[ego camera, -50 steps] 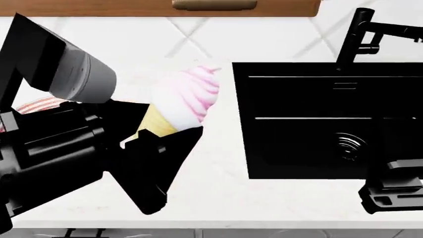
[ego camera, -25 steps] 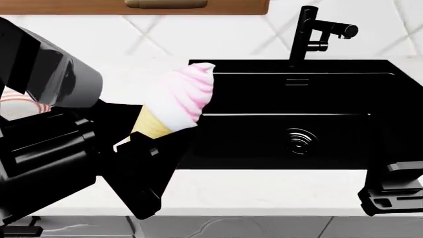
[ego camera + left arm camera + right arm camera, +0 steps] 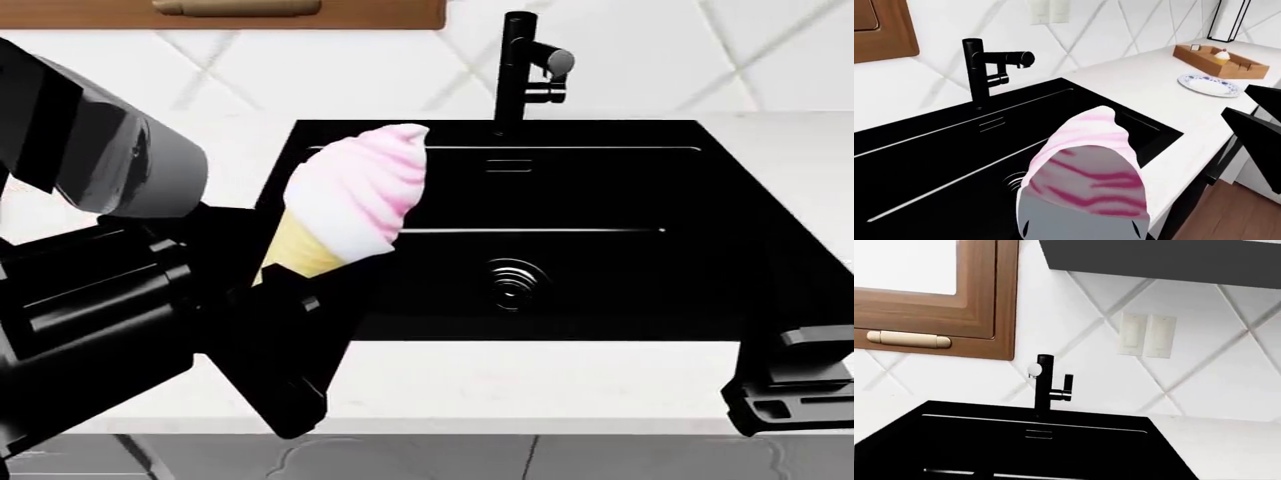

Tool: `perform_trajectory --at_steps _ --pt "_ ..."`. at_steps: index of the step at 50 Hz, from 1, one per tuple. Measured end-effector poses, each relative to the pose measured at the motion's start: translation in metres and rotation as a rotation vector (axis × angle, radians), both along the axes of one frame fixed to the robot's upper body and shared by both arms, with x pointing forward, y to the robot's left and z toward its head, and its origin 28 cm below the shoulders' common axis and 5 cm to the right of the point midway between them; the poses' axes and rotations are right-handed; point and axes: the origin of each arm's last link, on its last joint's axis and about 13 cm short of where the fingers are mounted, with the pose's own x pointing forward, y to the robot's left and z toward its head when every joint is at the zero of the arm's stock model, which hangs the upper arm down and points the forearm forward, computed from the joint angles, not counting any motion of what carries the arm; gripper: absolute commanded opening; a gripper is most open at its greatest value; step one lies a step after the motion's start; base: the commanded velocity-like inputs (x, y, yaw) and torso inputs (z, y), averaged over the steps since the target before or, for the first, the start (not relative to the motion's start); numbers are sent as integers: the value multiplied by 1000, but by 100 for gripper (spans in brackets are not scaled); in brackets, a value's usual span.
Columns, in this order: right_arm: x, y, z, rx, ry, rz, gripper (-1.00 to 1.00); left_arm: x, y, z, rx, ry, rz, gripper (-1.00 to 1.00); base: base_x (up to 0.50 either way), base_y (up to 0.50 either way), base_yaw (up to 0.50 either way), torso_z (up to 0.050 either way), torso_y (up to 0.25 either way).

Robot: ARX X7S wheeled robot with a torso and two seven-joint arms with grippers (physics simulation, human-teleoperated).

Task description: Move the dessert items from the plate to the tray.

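Observation:
My left gripper (image 3: pixel 296 283) is shut on the pale yellow cone of the pink-and-white swirled ice cream (image 3: pixel 358 195), holding it tilted over the left part of the black sink (image 3: pixel 601 290). The swirl fills the near part of the left wrist view as the ice cream (image 3: pixel 1084 175). Far along the counter in that view stands the brown wooden tray (image 3: pixel 1201 59) with the cupcake (image 3: pixel 1221 54) inside it. A blue-patterned white plate (image 3: pixel 1209 84) lies bare just in front of the tray. My right gripper (image 3: pixel 787 392) hangs low beyond the sink's front right corner, its jaws not clearly shown.
A black faucet (image 3: pixel 525 62) rises behind the sink, also seen as the faucet (image 3: pixel 1046 381). A wood-framed window (image 3: pixel 934 295) and a wall outlet (image 3: pixel 1147 335) sit on the white tiled wall. White counter runs along the sink's front edge (image 3: pixel 534 385).
The head view has swung right: sink and faucet shifted left in the picture, and a pink-rimmed dish at the left edge has gone out of view. The ice cream stays held.

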Motion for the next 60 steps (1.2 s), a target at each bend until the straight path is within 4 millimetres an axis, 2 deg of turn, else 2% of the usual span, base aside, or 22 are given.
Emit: perform_trajectory --at_steps 60 --pt "0 2 1 -9 2 9 100 -3 0 -2 -4 -5 17 -100 0 -500 0 0 0"
